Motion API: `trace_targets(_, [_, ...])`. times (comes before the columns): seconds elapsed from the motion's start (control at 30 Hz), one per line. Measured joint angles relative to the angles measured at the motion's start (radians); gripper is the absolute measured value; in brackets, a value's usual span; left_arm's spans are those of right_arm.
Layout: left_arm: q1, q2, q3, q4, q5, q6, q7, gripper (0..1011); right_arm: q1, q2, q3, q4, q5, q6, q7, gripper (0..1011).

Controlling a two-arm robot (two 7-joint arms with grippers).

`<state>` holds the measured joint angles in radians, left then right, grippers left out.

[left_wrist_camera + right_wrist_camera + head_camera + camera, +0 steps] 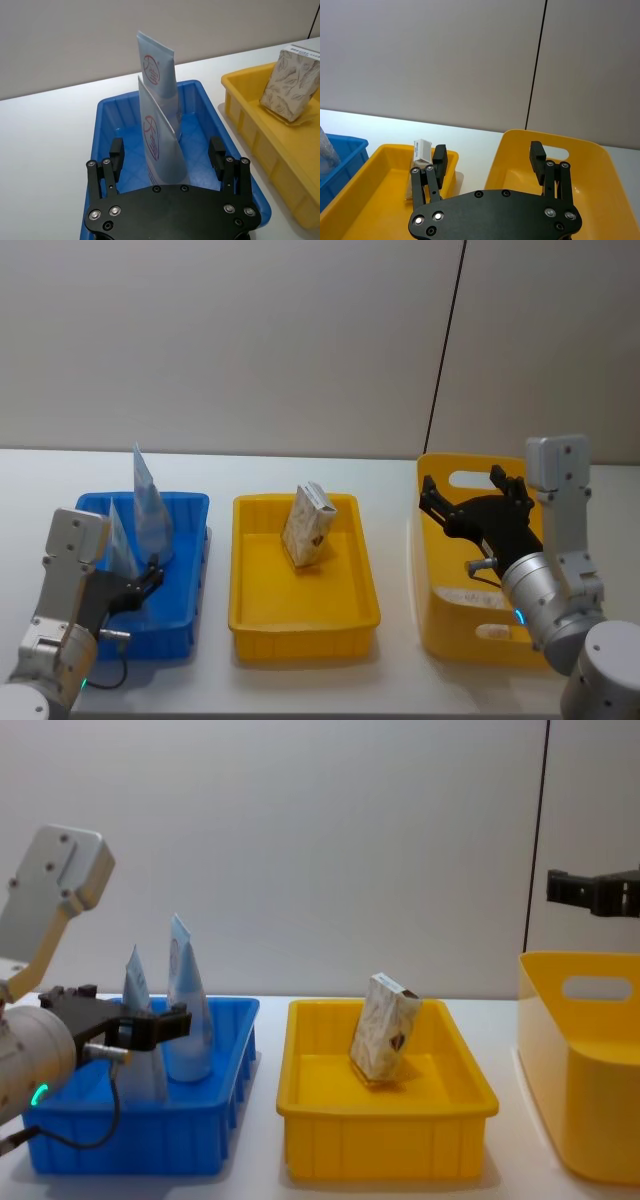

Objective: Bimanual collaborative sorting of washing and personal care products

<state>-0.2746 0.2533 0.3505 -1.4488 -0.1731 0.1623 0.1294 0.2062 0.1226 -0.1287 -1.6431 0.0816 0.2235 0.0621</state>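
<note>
Currently two pale squeeze tubes stand upright, cap down, inside the blue bin (107, 107): the nearer tube (160, 145) just in front of the farther tube (159, 80). Each carries a round red emblem with red print under it, but the letters are too small to read. A beige carton (292, 85) with a leaf pattern leans tilted in the yellow tray (305, 630) in the middle; its top flap has a white label whose small print I cannot read. The left gripper (166, 150) is just above the rim of the blue bin and points forward, about level, its fingers spread wide. The nearer tube stands in the gap between them, apart from both fingers. The left arm comes to it from the near side of the bin. The right gripper (488, 152) is held high over the tall yellow bin (590, 1120) at the right, well above its rim, also with wide-apart fingers and holding nothing.
</note>
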Motion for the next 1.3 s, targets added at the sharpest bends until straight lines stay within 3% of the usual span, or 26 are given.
trace_targets(0.27, [-0.029, -0.022, -0.004, 0.066, 0.001, 0.001, -0.007, 999, 0.000, 0.000, 0.000, 0.000, 0.000, -0.001, 0.001, 1004])
trace_targets(0.53, [-0.053, -0.036, -0.008, 0.119, 0.002, 0.000, -0.017, 834, 0.000, 0.000, 0.000, 0.000, 0.000, -0.001, 0.001, 1004])
trace_targets(0.63, [-0.061, -0.041, -0.010, 0.140, 0.002, -0.004, -0.024, 703, 0.000, 0.000, 0.000, 0.000, 0.000, -0.001, 0.001, 1003])
trace_targets(0.93, [-0.073, -0.048, -0.015, 0.168, 0.007, -0.013, -0.034, 445, 0.000, 0.000, 0.000, 0.000, 0.000, -0.001, 0.001, 1004])
trace_targets(1.3, [-0.078, -0.052, -0.020, 0.178, 0.014, -0.028, -0.051, 347, 0.000, 0.000, 0.000, 0.000, 0.000, -0.001, 0.001, 1004])
